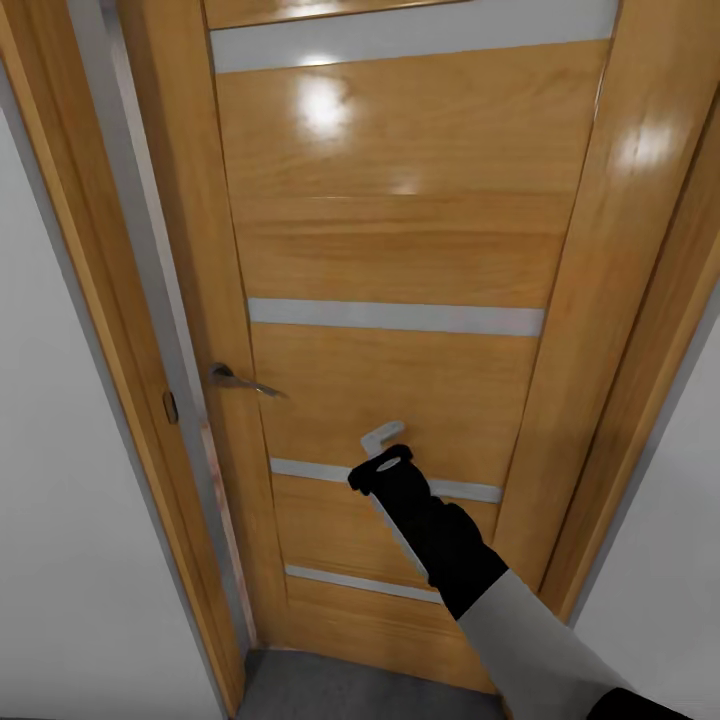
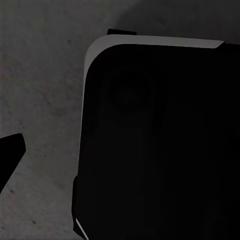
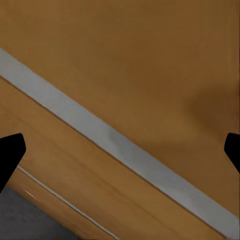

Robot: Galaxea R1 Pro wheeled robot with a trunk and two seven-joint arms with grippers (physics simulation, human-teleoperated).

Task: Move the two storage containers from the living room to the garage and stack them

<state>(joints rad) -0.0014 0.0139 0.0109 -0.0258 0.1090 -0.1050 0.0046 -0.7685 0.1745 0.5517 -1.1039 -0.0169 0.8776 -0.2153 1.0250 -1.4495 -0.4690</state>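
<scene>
The two storage containers are out of view. A wood-panelled door (image 1: 400, 250) with pale horizontal strips stands close in front of me. My right gripper (image 1: 383, 440) reaches up to its lower panel, right of the metal lever handle (image 1: 240, 380). In the right wrist view the right gripper (image 3: 120, 150) is open, its dark fingertips (image 3: 10, 155) wide apart, with bare door panel between them. My left gripper (image 2: 120, 150) hangs over dark grey mottled floor (image 2: 45, 100). One of its fingertips (image 2: 10, 155) sits far out to the side, and the other is lost against my dark base (image 2: 160, 150).
The door frame (image 1: 640, 300) and white walls (image 1: 60, 520) close in on both sides. A narrow strip of grey floor (image 1: 340, 690) shows at the foot of the door.
</scene>
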